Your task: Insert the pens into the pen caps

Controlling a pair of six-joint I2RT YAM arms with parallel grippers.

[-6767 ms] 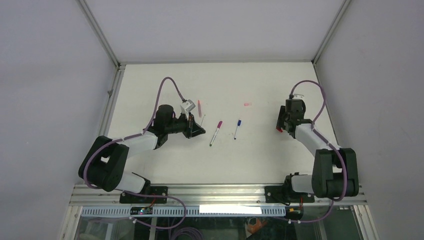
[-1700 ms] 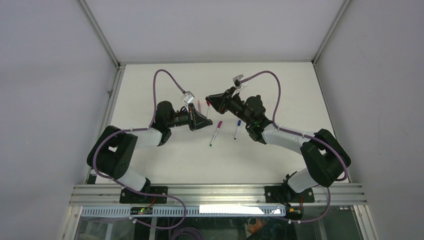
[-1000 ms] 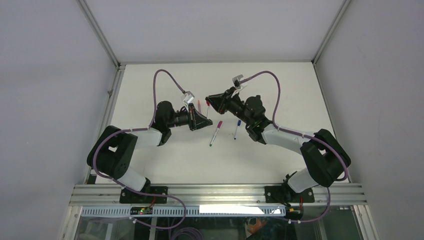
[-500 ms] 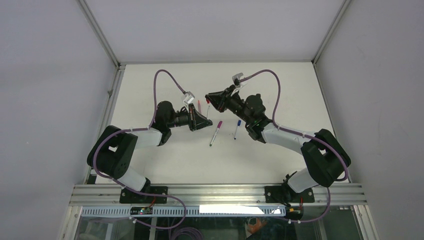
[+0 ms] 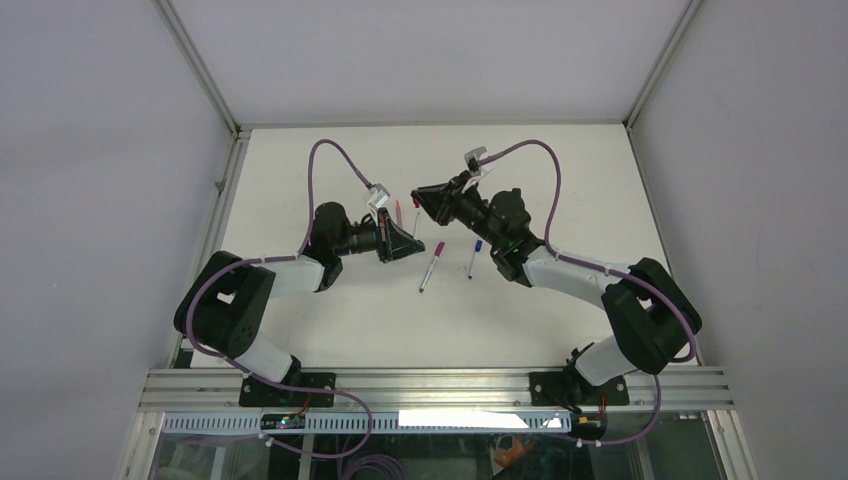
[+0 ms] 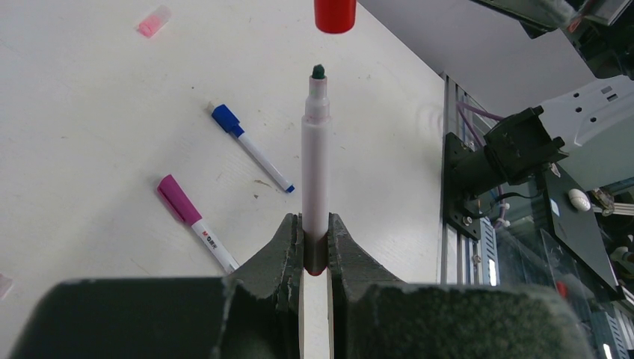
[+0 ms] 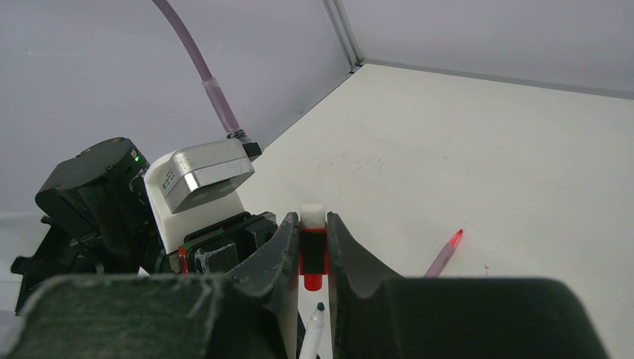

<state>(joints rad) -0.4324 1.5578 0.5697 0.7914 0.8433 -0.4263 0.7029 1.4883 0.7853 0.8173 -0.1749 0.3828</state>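
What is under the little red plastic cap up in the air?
The dark tip of a thin white pen, clamped in the left gripper, not touching. The inside of the red cap is hidden.

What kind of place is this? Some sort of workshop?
Most likely a robotics lab test booth: the left arm and right arm are bolted to an aluminium rail beside a white table, boxed in by plain grey panels. Their jaws hold a pen and a red cap.
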